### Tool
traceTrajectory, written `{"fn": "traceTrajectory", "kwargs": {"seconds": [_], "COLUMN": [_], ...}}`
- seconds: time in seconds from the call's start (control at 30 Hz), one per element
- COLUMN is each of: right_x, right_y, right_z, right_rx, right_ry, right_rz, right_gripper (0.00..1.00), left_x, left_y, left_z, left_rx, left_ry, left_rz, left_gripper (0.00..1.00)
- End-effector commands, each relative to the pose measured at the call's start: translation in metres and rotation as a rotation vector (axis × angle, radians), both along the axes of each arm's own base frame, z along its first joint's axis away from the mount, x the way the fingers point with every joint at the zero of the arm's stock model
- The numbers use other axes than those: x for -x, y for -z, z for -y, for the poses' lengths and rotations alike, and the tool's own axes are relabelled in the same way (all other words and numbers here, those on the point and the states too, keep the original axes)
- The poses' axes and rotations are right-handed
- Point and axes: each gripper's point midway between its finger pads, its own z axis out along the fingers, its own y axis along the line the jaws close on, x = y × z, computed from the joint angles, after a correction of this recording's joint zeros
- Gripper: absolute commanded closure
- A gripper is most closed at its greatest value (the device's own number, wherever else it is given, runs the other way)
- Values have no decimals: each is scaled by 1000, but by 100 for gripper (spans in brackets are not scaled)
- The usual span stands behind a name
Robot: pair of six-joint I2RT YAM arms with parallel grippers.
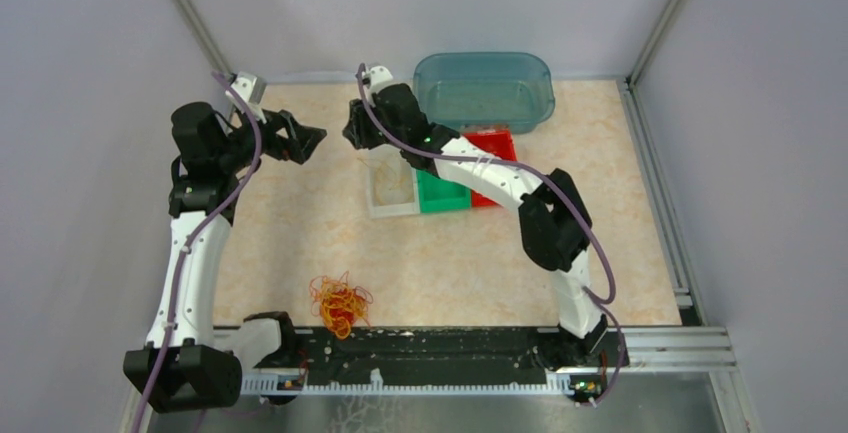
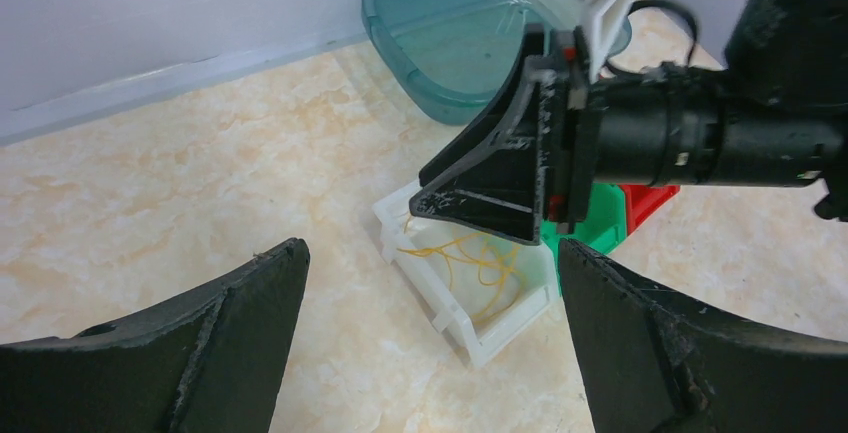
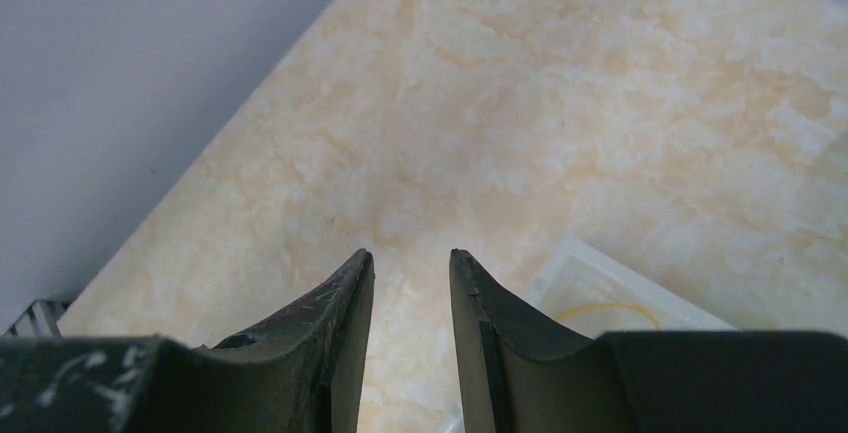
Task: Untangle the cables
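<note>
The cables are a small clump of thin red, orange and yellow wires on the table near the front edge, far from both grippers. A few loose yellow wires lie in the white bin; one shows in the right wrist view. My left gripper is wide open and empty, held above the table left of the bin; its own view confirms this. My right gripper hovers over the bin's far left corner, its jaws a narrow gap apart and empty.
A green bin and a red bin stand right of the white bin. A teal tub sits at the back. Grey walls close in the table on the left, back and right.
</note>
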Motion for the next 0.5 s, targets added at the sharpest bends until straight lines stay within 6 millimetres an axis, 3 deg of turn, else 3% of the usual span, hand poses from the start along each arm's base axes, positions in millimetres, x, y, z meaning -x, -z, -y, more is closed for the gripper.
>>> {"fn": "traceTrajectory", "kwargs": {"seconds": [0.0, 0.13, 0.3, 0.4, 0.47], "right_x": [-4, 15, 17, 11, 9], "right_y": [45, 72, 91, 60, 22], "right_z": [-2, 3, 23, 34, 42], "right_rx": [49, 28, 72, 57, 44], "right_ry": [-7, -33, 18, 54, 72], "right_rz": [-96, -156, -154, -59, 46], "right_gripper": [68, 76, 80, 78, 63], "left_x": [-4, -6, -6, 3, 6], "left_y": [1, 5, 6, 10, 17], "left_z": [-4, -5, -3, 5, 7], "left_rx": [-24, -28, -21, -67, -92], "left_ry": [-8, -10, 9, 95, 122], "left_rz": [19, 10, 3, 9, -1], "left_gripper": [0, 0, 0, 0, 0]}}
